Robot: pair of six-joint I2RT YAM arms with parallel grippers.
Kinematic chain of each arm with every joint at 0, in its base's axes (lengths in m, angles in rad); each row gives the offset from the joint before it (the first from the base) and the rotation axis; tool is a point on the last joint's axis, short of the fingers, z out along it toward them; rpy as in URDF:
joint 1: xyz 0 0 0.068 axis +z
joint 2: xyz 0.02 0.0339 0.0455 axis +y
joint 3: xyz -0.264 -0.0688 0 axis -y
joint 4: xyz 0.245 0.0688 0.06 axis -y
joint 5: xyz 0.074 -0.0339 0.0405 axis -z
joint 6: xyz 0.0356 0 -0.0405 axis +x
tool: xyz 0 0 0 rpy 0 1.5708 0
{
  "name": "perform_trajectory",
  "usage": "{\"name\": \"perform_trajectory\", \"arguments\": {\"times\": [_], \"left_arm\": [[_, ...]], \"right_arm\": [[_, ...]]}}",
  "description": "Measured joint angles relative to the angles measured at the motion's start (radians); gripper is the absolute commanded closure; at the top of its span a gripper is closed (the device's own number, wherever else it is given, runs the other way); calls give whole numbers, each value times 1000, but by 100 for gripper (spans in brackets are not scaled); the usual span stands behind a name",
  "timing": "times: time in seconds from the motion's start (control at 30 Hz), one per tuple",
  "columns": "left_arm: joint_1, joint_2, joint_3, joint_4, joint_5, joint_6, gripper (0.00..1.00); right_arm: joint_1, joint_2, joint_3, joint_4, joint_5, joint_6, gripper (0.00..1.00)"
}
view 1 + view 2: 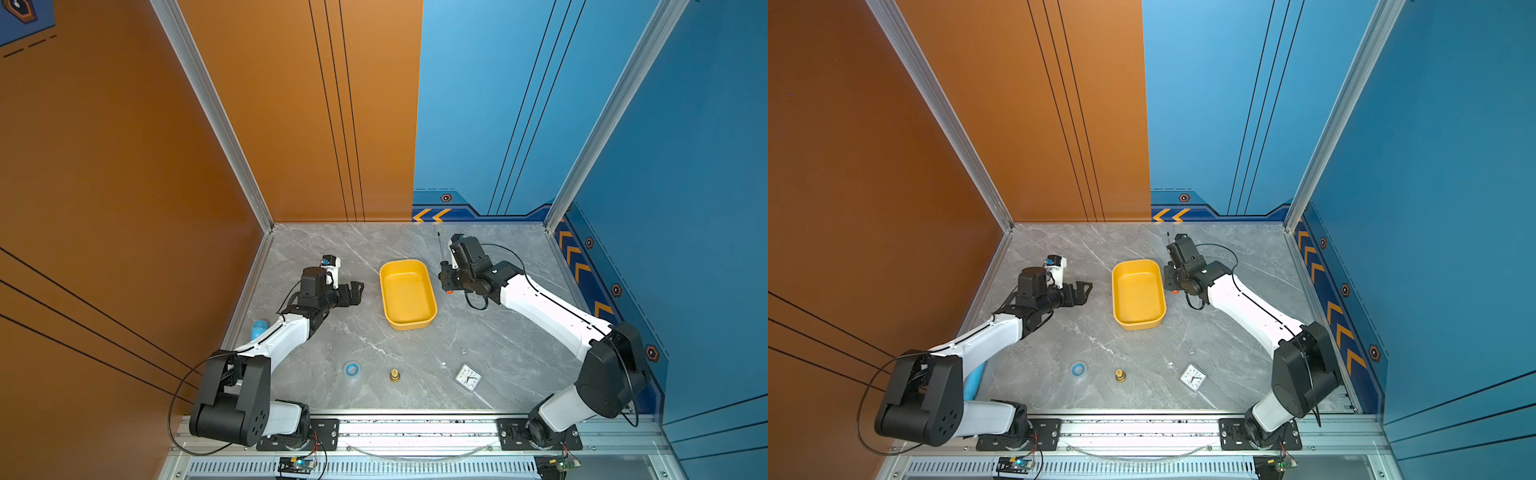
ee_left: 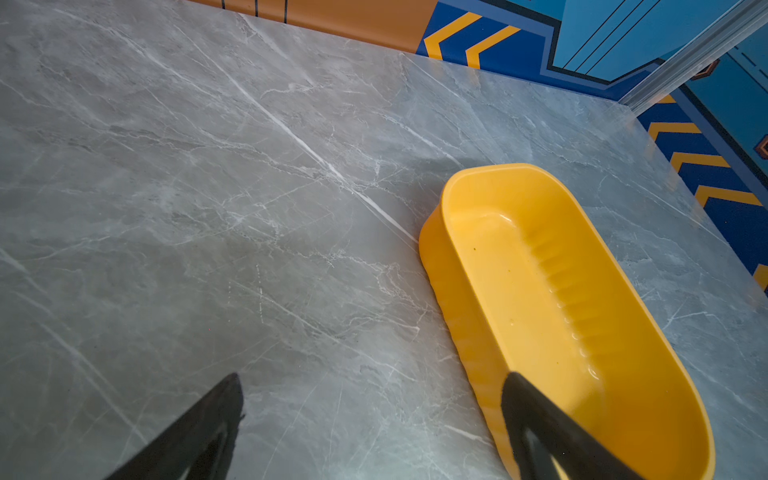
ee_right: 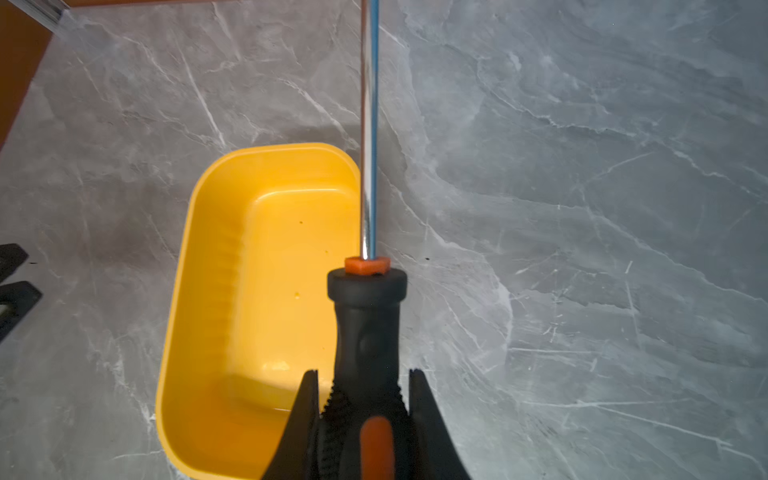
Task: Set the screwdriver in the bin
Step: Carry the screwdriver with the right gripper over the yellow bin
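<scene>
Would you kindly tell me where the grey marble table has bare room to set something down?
Bare: the far-left corner of the grey marble table, behind the shallow yellow plastic bin, and the band nearer than it. Crowded: the near edge, holding a blue ring, brass fitting, small white clock.

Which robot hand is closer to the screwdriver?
Right. The right gripper grips the screwdriver by its handle, beside the bin; the left gripper is open on the bin's other side, away from it.
</scene>
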Motion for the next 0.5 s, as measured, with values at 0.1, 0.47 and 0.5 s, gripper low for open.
{"name": "perform_trajectory", "arguments": {"times": [0.1, 0.47, 0.5], "left_arm": [[0, 4, 0, 0, 5, -7, 2], [0, 33, 17, -5, 56, -31, 2], [0, 34, 18, -8, 61, -33, 2]], "right_arm": [[79, 13, 38, -10, 46, 54, 100], [212, 235, 132, -37, 138, 147, 100], [213, 255, 133, -38, 142, 150, 100]]}}
